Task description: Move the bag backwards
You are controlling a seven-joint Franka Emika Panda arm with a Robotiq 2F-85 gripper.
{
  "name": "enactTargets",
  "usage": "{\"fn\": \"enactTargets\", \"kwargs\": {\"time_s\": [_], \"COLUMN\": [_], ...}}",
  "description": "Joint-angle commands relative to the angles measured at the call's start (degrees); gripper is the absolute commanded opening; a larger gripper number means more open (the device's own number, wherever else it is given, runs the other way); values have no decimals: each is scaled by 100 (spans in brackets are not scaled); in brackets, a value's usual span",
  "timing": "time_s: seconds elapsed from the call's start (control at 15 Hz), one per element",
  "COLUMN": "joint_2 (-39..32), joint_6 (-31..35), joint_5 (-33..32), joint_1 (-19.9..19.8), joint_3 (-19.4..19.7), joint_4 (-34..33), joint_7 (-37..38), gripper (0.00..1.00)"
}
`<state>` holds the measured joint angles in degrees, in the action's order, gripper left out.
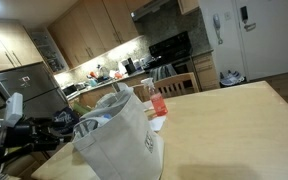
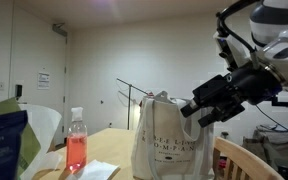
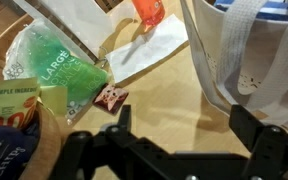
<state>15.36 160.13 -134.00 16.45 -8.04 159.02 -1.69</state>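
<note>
1. Hand (image 2: 203,114) wide open, holding nothing; hovers by the bag's top edge.
2. Bag (image 2: 169,142) upright on table (image 1: 234,120); bottle (image 2: 76,150) near it.

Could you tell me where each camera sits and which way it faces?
Exterior view: above the table, facing the kitchen past the bag; arm at left.
Exterior view: table level, facing a white wall; arm and open gripper enter from right.
Wrist view: looks down on the table; its fingers along the bottom.
Both exterior views share bag and bottle.
</note>
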Motion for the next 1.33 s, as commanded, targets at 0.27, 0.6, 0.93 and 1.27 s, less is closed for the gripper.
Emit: {"fn": "enactTargets", "kwargs": {"time_s": [0.27, 0.6, 0.93, 1.27], "joint_2": [-908, -1017, -1051, -1125], "joint_6": [328, 169, 173, 184], "joint_5": [-925, -827, -826, -856], "joint_1": [-65, -235, -240, -339], "joint_3": [686, 545, 540, 526], "joint_4": [-214, -131, -174, -186], "joint_7": [1094, 1004, 1003, 968], "gripper": [100, 100, 100, 100]}}
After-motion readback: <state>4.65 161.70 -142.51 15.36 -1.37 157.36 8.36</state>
